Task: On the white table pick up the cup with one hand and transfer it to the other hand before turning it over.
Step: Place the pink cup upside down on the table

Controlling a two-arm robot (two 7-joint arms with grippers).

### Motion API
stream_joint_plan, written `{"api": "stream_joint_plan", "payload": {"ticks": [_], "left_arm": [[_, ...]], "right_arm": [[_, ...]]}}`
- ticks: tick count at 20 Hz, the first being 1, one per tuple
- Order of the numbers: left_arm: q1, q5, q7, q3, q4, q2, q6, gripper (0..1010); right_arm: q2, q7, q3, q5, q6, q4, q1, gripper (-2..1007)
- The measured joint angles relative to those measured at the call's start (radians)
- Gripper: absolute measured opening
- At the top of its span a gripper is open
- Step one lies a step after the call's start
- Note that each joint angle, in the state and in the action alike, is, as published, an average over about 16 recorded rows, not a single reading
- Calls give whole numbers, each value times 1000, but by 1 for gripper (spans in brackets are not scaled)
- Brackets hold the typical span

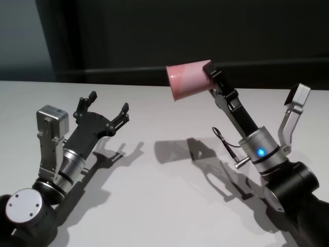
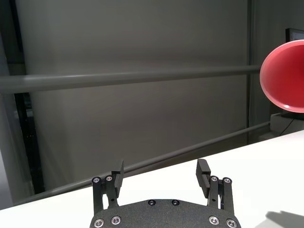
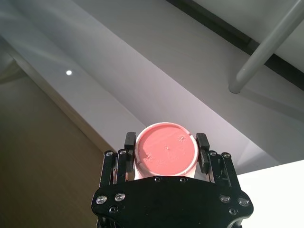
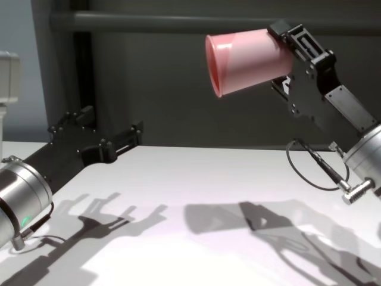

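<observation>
Head view: right gripper (image 1: 209, 77) clamps the pink cup (image 1: 188, 78) by its base, tipped sideways above the white table (image 1: 164, 195). Chest view: left gripper (image 4: 98, 132) hovers apart, jaws spread, empty.

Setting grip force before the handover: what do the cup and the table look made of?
The cup looks like thin pink plastic, smooth and slightly translucent, with moulding marks on its base. The right gripper holds it. The white table looks matte and hard; its material is unclear.
</observation>
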Motion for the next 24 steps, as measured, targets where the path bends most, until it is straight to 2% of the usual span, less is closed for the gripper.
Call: {"api": "stream_joint_plan", "payload": {"ticks": [5,11,19,21,24], "left_arm": [[1,0,1,0,-3,1,3,1003],[1,0,3,1,-4,2,6,1003],[2,0,3,1,-5,2,7,1003],[2,-1,4,1,-5,2,7,1003],[2,-1,4,1,-6,2,7,1003]], "right_arm": [[54,-113,-35,-70,-39,-98,-29,743],[109,-271,-80,-201,-93,-218,-52,743],[163,-507,-134,-436,-150,-365,-74,743],[173,-565,-147,-499,-153,-397,-77,743],[188,-657,-171,-600,-139,-442,-79,743]]}}
